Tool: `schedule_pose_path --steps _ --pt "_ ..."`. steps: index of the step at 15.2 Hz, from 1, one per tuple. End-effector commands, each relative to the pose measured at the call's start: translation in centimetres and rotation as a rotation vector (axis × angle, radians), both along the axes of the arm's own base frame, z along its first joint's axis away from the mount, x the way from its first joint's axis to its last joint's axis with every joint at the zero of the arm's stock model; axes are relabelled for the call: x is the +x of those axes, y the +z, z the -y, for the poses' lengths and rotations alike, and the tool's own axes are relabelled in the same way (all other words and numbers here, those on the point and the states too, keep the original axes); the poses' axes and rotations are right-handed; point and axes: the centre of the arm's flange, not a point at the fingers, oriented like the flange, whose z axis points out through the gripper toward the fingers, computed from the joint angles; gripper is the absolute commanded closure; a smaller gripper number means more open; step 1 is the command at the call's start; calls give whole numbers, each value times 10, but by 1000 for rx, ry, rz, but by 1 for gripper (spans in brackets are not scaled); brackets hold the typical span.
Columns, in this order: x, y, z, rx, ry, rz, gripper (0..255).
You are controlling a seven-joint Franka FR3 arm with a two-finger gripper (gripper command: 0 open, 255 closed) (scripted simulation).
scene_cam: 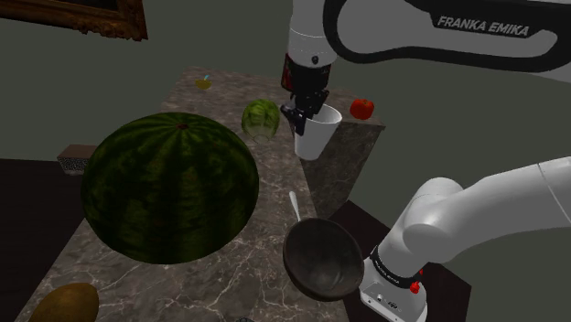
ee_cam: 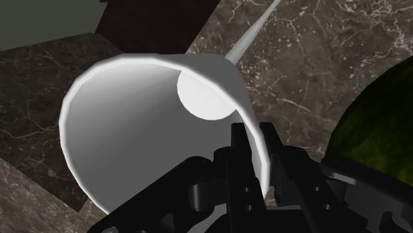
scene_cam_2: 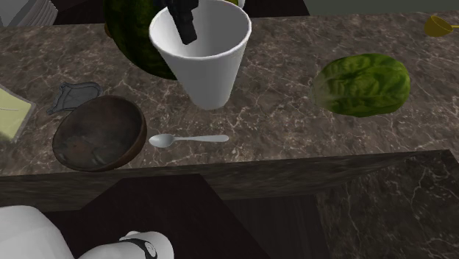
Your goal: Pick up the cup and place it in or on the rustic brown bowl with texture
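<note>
My black gripper [scene_cam: 303,113] is shut on the rim of a white cup [scene_cam: 317,135], one finger inside and one outside the wall. The cup hangs upright, lifted off the dark marble counter [scene_cam: 274,91]. In the second exterior view the cup [scene_cam_2: 206,70] hangs above a silver spoon [scene_cam_2: 188,139], with the gripper [scene_cam_2: 184,24] at its rim. In the wrist view the fingers [ee_cam: 242,142] clasp the cup's wall [ee_cam: 132,132]. The dark brown bowl [scene_cam: 321,257] stands at the counter's near edge, below the cup in the shoulder view; it [scene_cam_2: 99,133] lies at the spoon's left in the second exterior view.
A huge dark watermelon [scene_cam: 169,187] takes up the counter's middle. A small green melon [scene_cam: 261,117] sits beside the cup and a red tomato [scene_cam: 362,108] at the far corner. A brown fruit [scene_cam: 64,304], a yellow item [scene_cam: 203,82] and a flat grey object [scene_cam_2: 73,96] also lie here.
</note>
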Motion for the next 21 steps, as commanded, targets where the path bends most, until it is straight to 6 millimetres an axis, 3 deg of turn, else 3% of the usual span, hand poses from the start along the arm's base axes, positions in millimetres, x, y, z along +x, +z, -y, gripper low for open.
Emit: schedule_pose_path --steps 1,17,21 --pt "-22 2 -15 0 -1 0 255" --pt "-193 21 -146 0 -1 0 255" --pt "-193 0 -146 0 -1 0 255"
